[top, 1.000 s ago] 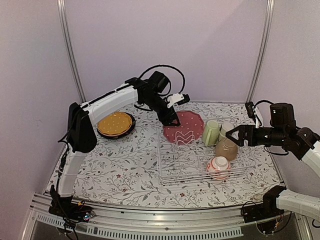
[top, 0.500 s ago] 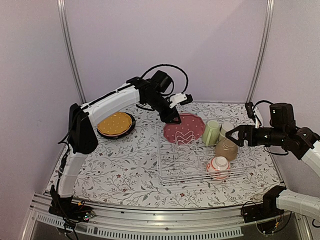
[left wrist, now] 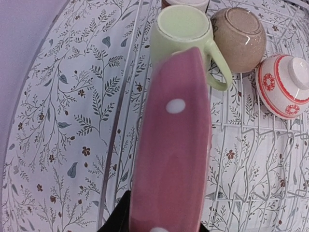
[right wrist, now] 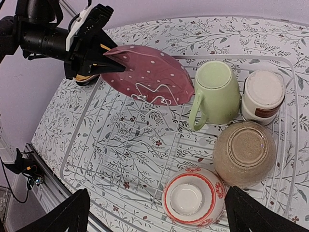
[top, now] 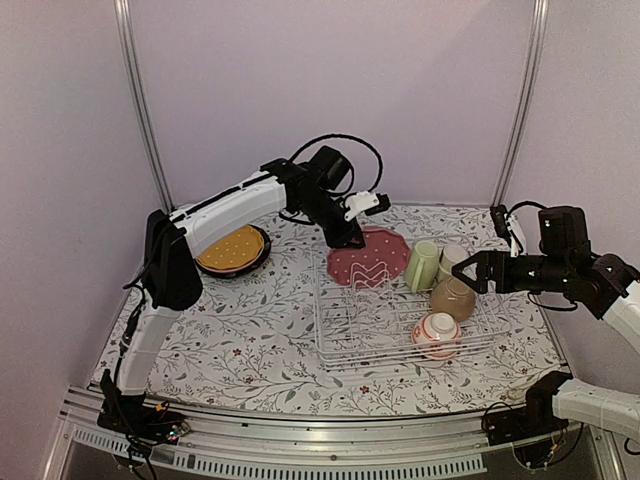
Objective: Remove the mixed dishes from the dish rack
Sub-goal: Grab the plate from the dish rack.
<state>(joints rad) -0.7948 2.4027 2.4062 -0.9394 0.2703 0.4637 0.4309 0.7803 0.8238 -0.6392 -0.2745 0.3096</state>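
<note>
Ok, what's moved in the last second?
The left tool, gripping the maroon dotted plate by its rim, shifted slightly right and back, tipping the plate flatter in the dish rack. The open right tool, pale green cup, tan bowl and orange plate stayed put.

Dish rack: thin wire, white coated, smooth. Maroon dotted plate: glazed ceramic by the look, smooth, soft sheen. Pale green cup: smooth glaze, glossy along the rim. Tan bowl: speckled, grainy stoneware look, satin, one bright highlight on the base. White-and-red patterned bowl: glossy glaze. Small grey-white cup: matt, chalky underside. Tablecloth over the desk: printed cloth, matt, no glare. Left tool: matt black plastic, with a white plastic piece on its side.
</note>
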